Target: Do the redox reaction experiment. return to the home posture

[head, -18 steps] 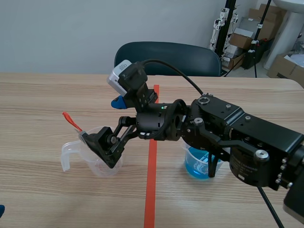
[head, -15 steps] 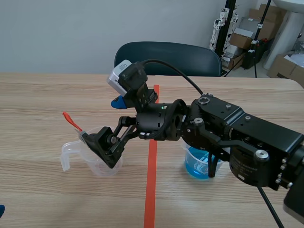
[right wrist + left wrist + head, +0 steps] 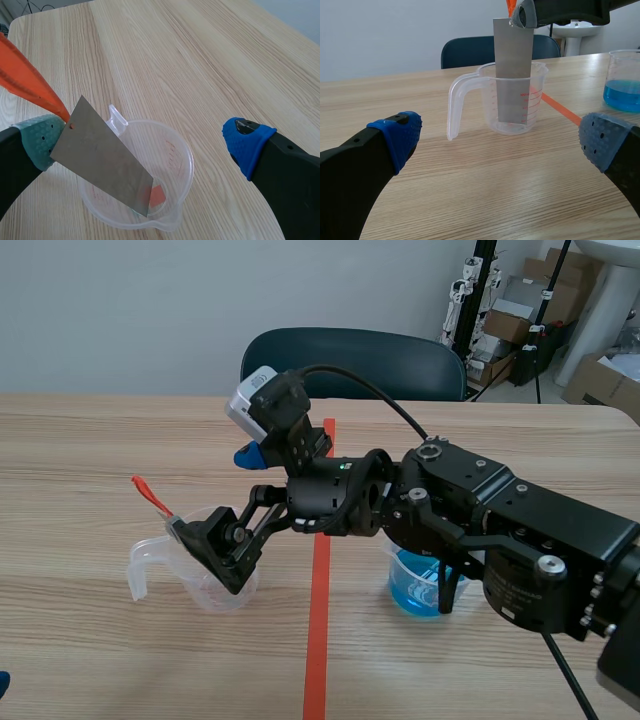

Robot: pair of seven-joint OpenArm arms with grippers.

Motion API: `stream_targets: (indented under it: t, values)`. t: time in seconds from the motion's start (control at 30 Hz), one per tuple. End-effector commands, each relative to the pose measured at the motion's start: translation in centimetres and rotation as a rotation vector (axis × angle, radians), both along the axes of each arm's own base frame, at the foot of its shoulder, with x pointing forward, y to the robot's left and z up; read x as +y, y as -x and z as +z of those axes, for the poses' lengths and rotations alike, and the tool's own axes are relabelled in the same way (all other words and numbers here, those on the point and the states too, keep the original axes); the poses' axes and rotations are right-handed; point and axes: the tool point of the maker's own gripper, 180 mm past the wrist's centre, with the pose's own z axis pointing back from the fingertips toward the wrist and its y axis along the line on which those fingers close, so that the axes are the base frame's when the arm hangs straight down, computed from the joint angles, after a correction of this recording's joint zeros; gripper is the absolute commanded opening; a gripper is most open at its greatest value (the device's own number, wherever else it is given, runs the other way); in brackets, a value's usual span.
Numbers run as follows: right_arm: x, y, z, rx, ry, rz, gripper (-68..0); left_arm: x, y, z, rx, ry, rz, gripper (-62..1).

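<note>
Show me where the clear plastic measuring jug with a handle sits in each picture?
Scene view: the clear plastic measuring jug stands left of the tape line.
Left wrist view: ahead of the left gripper.
Right wrist view: below the right gripper.
Shared landmark: the orange tag on the grey metal strip in it.

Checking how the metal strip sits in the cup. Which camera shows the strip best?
The left wrist view: the metal strip stands in the measuring cup, its flat face mostly visible. The right wrist view shows it slanted from above, its top by one finger of the right gripper. In scene view, that gripper mostly hides it.
</note>
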Motion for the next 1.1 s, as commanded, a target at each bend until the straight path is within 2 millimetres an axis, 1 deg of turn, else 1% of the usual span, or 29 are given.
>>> stream_targets:
  t: [0.0,0.4,0.6,0.73,0.8,0.97,1.07]
  values:
    - [0.6,-0.4,1.8,-0.028,-0.052,0.001,0.4,0.2,0.1,1.2,-0.055,0.015,0.001,1.4]
    - [0.6,-0.2,1.8,-0.027,-0.052,0.011,0.4,0.2,0.1,1.2,-0.055,0.015,0.001,1.4]
    - [0.3,0.2,2.6,-0.049,-0.055,0.039,0.4,0.3,0.3,1.1,-0.049,0.011,0.000,1.4]
    - [0.0,0.4,3.4,-0.076,-0.056,0.050,0.4,1.2,1.3,1.0,-0.023,-0.008,-0.005,1.4]
    - [-0.3,0.5,3.9,-0.085,-0.062,0.053,0.4,1.9,2.0,1.2,-0.008,-0.023,-0.007,1.4]
    - [-1.3,0.8,5.5,-0.098,-0.089,0.058,0.4,5.1,4.0,2.7,0.019,-0.049,0.033,1.4]
    - [-1.8,1.1,6.6,-0.113,-0.104,0.068,0.4,6.5,4.7,4.0,0.024,-0.063,0.031,1.4]
